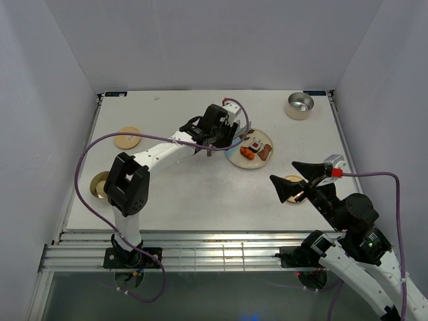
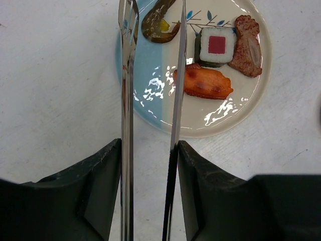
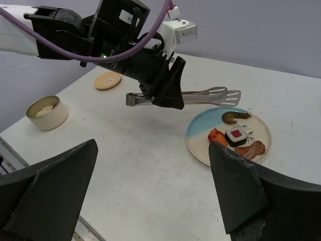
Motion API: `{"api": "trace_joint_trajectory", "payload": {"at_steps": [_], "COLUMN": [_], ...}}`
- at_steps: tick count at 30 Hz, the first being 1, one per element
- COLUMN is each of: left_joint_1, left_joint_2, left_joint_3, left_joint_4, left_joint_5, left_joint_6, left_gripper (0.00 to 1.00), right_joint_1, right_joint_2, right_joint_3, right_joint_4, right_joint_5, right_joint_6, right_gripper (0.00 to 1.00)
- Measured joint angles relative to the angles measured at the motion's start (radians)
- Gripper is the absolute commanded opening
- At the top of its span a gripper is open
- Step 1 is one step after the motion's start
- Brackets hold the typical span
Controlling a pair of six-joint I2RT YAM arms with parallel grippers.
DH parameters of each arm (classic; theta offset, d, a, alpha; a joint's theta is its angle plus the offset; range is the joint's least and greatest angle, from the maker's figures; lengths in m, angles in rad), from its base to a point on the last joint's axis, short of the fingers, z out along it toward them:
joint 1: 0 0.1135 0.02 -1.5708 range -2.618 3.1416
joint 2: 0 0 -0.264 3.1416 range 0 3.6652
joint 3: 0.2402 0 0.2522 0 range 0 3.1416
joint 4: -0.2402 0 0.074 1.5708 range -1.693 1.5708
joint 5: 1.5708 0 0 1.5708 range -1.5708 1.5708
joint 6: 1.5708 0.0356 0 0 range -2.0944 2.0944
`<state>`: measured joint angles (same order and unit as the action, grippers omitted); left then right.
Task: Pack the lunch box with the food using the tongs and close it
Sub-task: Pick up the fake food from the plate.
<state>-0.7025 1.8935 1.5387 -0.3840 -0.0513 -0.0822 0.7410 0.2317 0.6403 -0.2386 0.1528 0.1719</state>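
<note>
Over the plate [image 2: 241, 108], your left gripper [image 2: 149, 150] clamps its fingers [image 2: 95, 186] on the tongs [image 2: 126, 125], tips poised beside the food [image 2: 203, 83] for a pick, while your right gripper [image 3: 150, 170] waits well apart, jaws spread wide.

plate [image 2: 150, 80]: round, glossy, half pale blue and half cream, little twig-and-leaf drawing near the rim, flat on the table
table [image 1: 200, 194]: whitish top, kinda scuffed
walls [image 1: 200, 40]: plain, pale, on three sides
rails [image 1: 200, 257]: metal slats along the near edge

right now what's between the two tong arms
Left wrist view: the dark curled piece and bare blue plate; the orange piece lies just outside the tongs.
</note>
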Motion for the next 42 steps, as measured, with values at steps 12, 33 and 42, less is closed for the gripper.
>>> {"api": "trace_joint_trajectory", "payload": {"at_steps": [12, 33, 42], "left_joint_1": [-0.001, -0.019, -0.129], "left_joint_2": [0.076, 0.074, -0.041], "left_joint_3": [0.012, 0.013, 0.013], "left_joint_4": [-0.003, -0.008, -0.005], "left_joint_5": [0.034, 0.028, 0.016], "left_joint_6": [0.009, 0.01, -0.005], "left_gripper": [0.56, 0.57, 0.57], "right_joint_1": [0.0, 0.0, 0.0], "right_joint_2": [-0.013, -0.028, -0.028], "right_joint_3": [-0.002, -0.016, -0.016], "right_joint_4": [0.003, 0.01, 0.009], "right_joint_5": [-0.001, -0.003, -0.002], "right_joint_6": [0.0, 0.0, -0.001], "right_gripper": [0.97, 0.97, 0.97]}}
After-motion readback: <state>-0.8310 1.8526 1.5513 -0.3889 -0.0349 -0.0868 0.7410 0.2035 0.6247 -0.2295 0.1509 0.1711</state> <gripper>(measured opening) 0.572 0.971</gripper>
